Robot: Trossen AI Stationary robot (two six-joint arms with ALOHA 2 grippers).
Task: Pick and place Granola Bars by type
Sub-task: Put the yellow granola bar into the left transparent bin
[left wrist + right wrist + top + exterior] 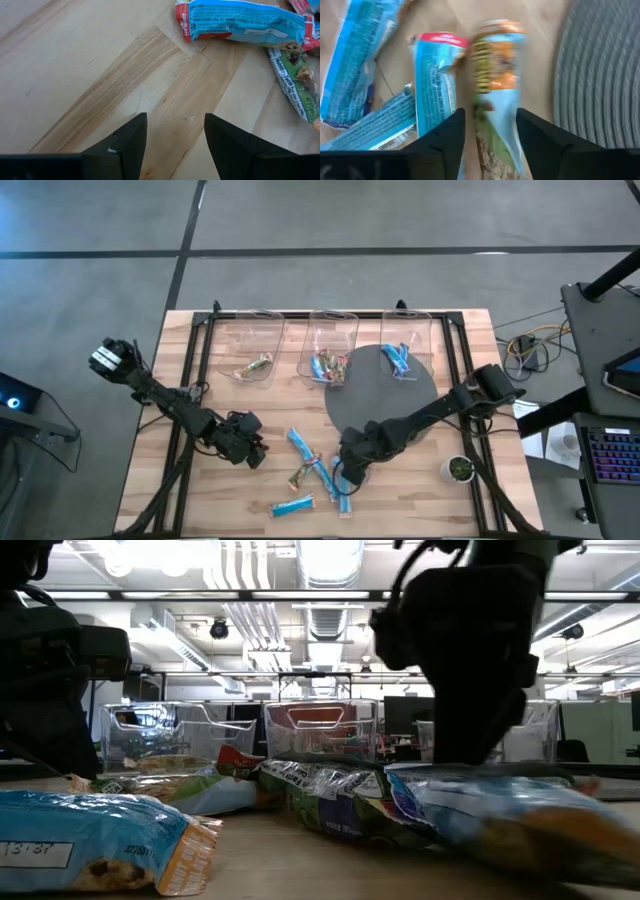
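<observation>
Left gripper (175, 132) hovers low over bare bench (200, 490), jaws released, nothing between.

Loose granola bars (312, 470) lie mid-bench; others sorted in three clear bins (333, 348).

Right gripper (490, 127) straddles bar with orange end (492, 75); clamped or not, cannot tell.

Likely light, crinkly, slippery wrapper; pinch across middle, gently.

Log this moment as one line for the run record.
right tool: astride light-blue-and-orange wrapped granola bar, beside grey round mat | left tool: open, over bare wooden table | three clear plastic bins: partly filled
</observation>
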